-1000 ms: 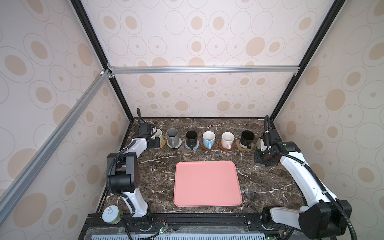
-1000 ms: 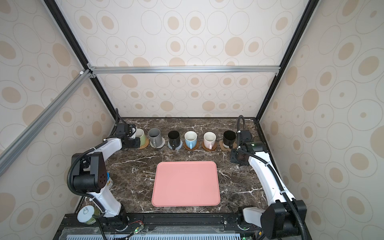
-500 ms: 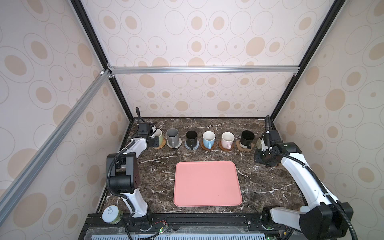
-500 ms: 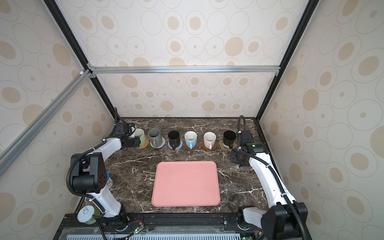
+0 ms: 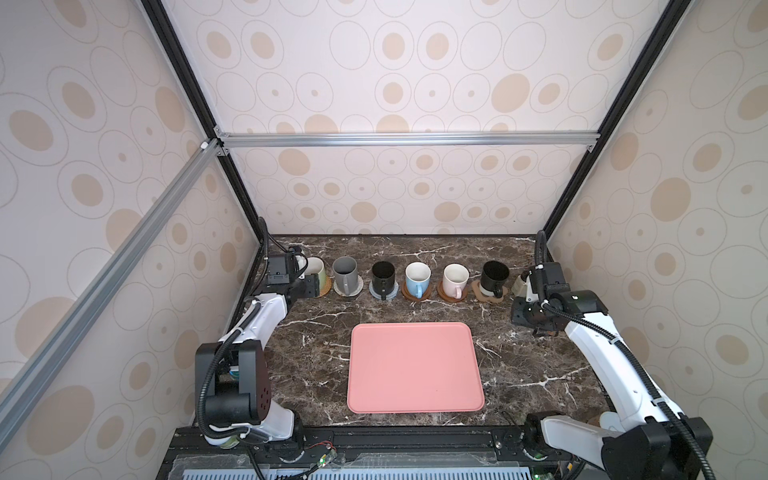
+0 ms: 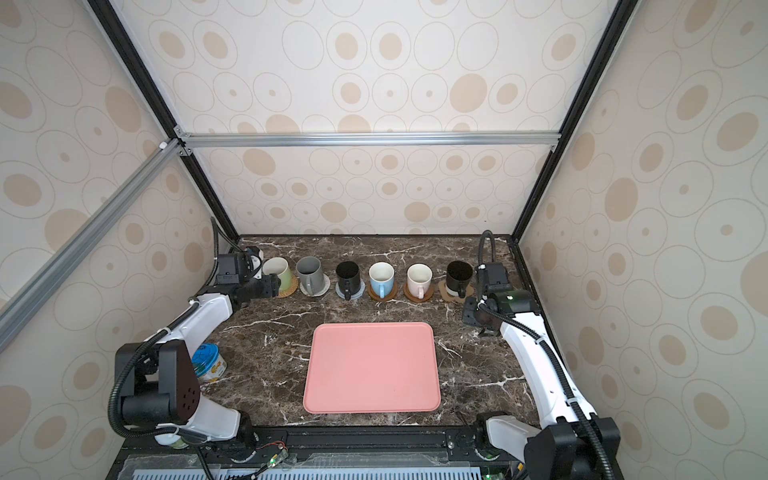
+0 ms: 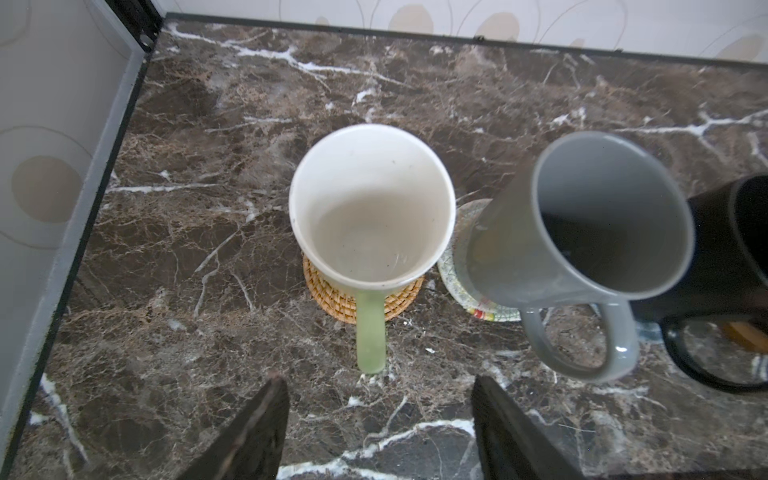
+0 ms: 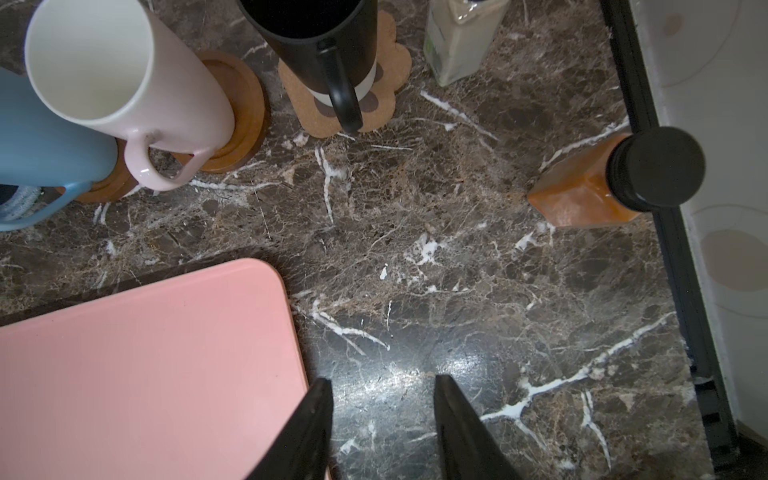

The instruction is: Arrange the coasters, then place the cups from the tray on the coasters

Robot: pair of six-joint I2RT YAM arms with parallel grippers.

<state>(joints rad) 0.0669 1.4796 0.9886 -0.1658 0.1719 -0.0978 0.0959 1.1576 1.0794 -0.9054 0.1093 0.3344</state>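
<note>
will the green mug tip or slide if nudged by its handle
The pale green mug looks wider at rim than base, so probably tippy. Its glossy ceramic likely chips if knocked. The bumpy rattan coaster beneath may grip it.

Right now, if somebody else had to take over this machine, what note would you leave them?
Left claw: open and empty, with the pale green cup's handle just ahead of it, untouched.
Right claw: open and empty, over the table beside the tray.
Cups: the pale green cup, grey cup, black cup, light blue cup, pale pink cup and second black cup stand in one row at the back, each on one of the coasters.
Done: coasters arranged; no cup is on the tray.
Left: apparently nothing but pulling both arms back.
</note>
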